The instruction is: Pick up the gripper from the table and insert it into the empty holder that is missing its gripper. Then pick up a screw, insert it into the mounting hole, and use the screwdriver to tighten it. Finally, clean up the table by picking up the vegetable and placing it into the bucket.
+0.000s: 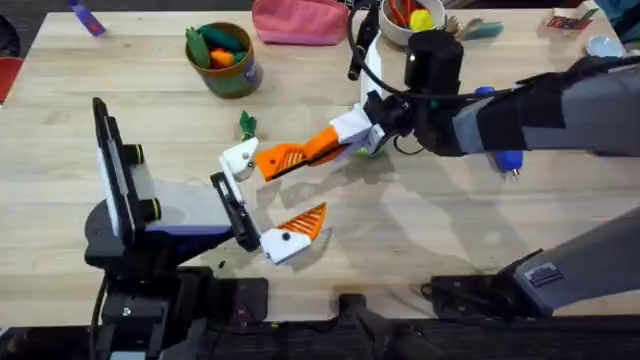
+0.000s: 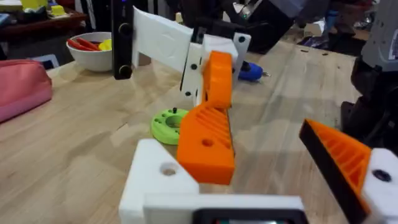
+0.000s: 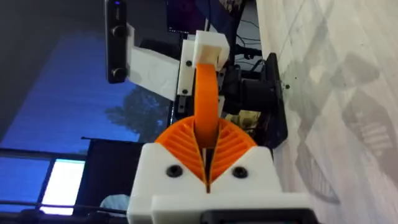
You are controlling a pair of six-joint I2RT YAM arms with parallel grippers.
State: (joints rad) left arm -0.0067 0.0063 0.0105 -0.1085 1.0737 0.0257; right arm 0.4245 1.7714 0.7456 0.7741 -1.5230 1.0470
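Observation:
The orange gripper (image 1: 285, 158) is clamped in my right gripper (image 1: 338, 138), which is shut on it. Its free end rests against the empty holder (image 1: 240, 158), the white mount on my left arm's tip. In the left wrist view the gripper (image 2: 206, 144) hangs just over the holder (image 2: 160, 180) and its hole. My left gripper (image 1: 277, 197) is open, with one orange finger (image 1: 305, 222) on its other mount. The blue screwdriver (image 1: 507, 158) lies under the right arm. The vegetable (image 1: 247, 124) lies near the green bucket (image 1: 238, 76). A screw stands in the green disc.
A green round disc (image 2: 168, 124) lies on the table under the right gripper. A white bowl (image 1: 392, 30) and a pink pouch (image 1: 298, 22) stand along the far edge. My left arm's black wrist with its camera rises at the left.

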